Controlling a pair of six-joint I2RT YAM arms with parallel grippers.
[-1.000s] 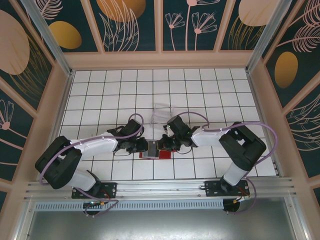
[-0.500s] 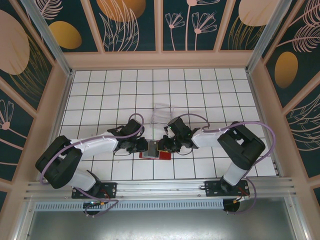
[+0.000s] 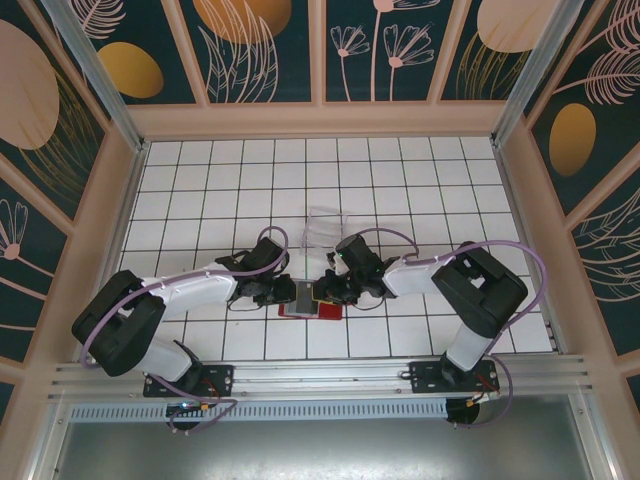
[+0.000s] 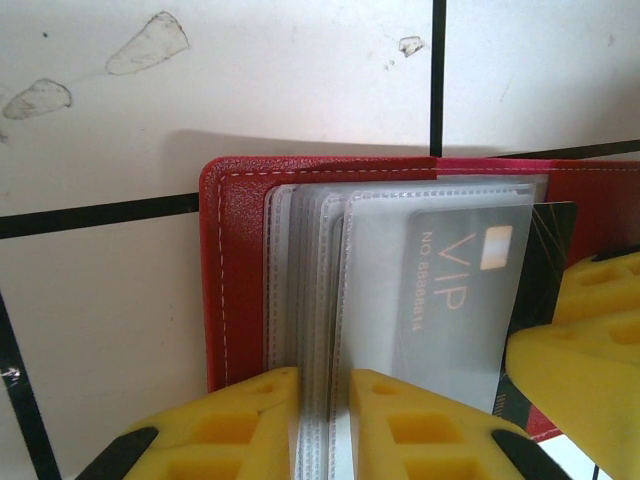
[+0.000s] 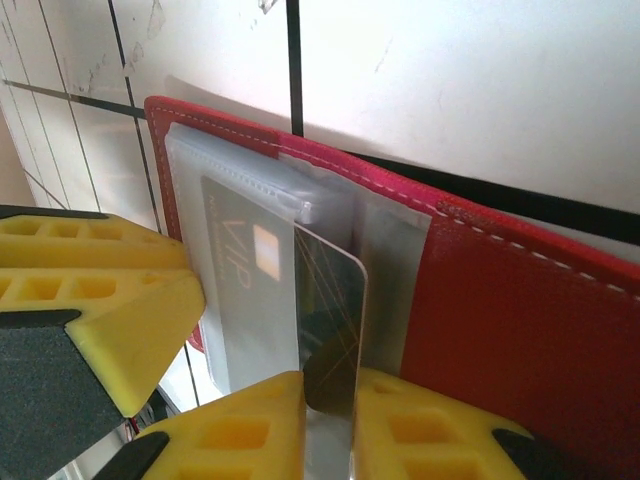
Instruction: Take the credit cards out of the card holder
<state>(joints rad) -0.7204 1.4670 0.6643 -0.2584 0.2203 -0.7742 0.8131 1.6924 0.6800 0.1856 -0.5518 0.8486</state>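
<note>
On the white tiled desk (image 4: 100,300) the red card holder (image 4: 235,270) lies open, its stack of clear sleeves (image 4: 320,300) pinched between the nearly closed left fingers (image 4: 240,420). The front sleeve shows a grey card (image 4: 455,300) printed "VIP" over a number. Just right of it, the right fingers (image 5: 420,430) are closing on a black gold-lined card (image 5: 335,330) sticking partly out of the sleeves.

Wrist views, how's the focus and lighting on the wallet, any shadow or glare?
Left wrist: even light, wallet sharp, VIP card hazy behind cloudy sleeves, soft shadow on the tile above the wallet. Right wrist: upper-right tile nearly washed out, dark card crisp, wallet throwing a dark shadow along its far edge.
</note>
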